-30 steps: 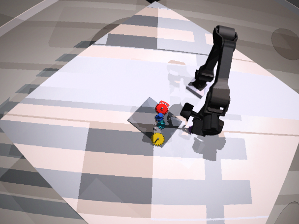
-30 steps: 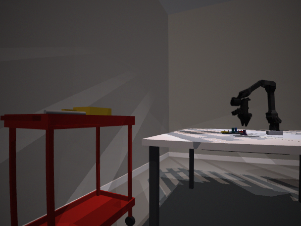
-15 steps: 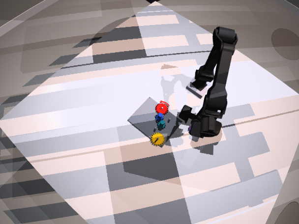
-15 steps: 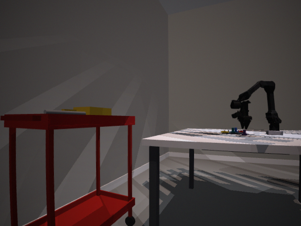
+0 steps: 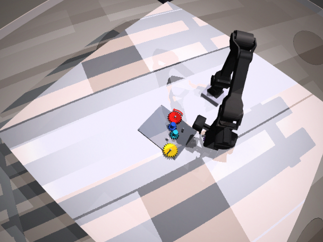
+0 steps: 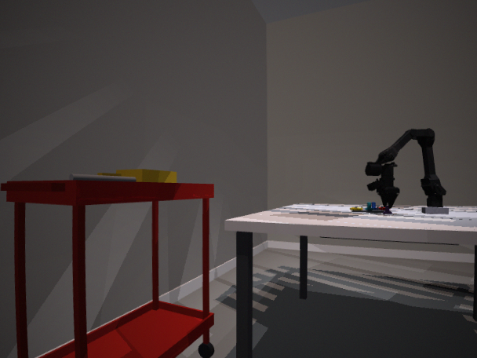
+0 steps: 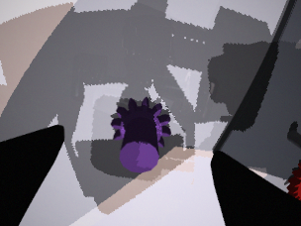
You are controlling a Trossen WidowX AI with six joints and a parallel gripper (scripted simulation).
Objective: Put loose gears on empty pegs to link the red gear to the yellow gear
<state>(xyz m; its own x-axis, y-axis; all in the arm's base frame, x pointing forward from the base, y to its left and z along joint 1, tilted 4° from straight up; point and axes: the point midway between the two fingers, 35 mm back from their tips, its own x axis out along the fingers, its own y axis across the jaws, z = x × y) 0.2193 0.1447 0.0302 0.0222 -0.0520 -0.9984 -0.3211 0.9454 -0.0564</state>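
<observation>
The purple gear (image 5: 204, 138) (image 6: 387, 210) (image 7: 140, 134) stands between wide-open, empty jaws; it looks light and stiff, best pinched by its smooth upright stem.

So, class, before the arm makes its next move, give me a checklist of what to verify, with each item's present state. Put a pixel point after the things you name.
1. Gripper (image 5: 204, 135) (image 6: 387, 206) (image 7: 141, 147) open: ok.
2. Purple gear (image 5: 204, 138) (image 6: 387, 211) (image 7: 140, 158) between the open fingers in the wrist view: ok.
3. Purple gear off the grey board (image 5: 151, 124) (image 7: 282, 99), free to grasp: ok.
4. An empty peg (image 5: 167, 139) left near the yellow gear (image 5: 172, 148) (image 6: 356, 209): ok.
5. Fingertips low enough to grip: cannot tell.
</observation>
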